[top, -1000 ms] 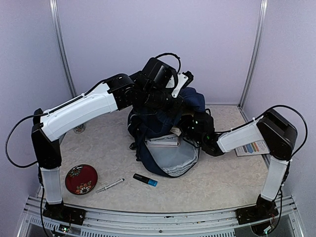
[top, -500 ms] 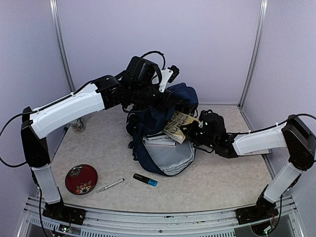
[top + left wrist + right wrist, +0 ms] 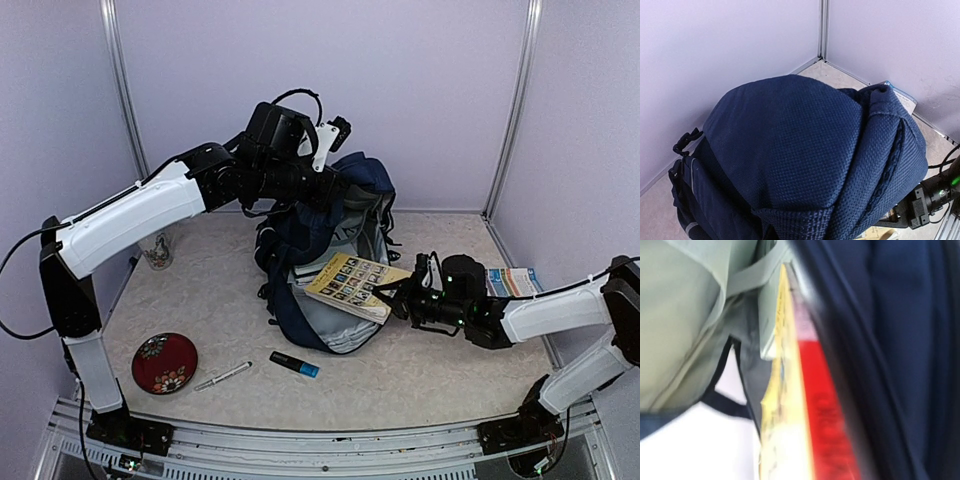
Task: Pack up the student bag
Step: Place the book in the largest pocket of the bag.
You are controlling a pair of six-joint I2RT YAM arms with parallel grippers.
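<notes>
The student bag (image 3: 345,205), navy with grey lining (image 3: 345,325), stands open at the table's middle. My left gripper (image 3: 333,190) is shut on the bag's top fabric and holds it raised. In the left wrist view navy fabric (image 3: 790,140) fills the middle of the frame and hides the fingers. My right gripper (image 3: 400,298) is shut on the right edge of a yellow picture book (image 3: 350,283), which lies tilted over the bag's opening. The right wrist view shows the book (image 3: 787,430), blurred, with a red spine beside the grey lining (image 3: 685,315). A white book (image 3: 305,272) sits in the bag under it.
A red patterned dish (image 3: 164,362), a silver pen (image 3: 222,376) and a black marker with a blue cap (image 3: 294,364) lie at the front left. A small glass (image 3: 158,250) stands by the left wall. A booklet (image 3: 512,281) lies at the right.
My right arm has moved toward the front of the table, and the yellow book now lies flatter over the opening. My left gripper has lifted the bag's top higher and slightly left.
</notes>
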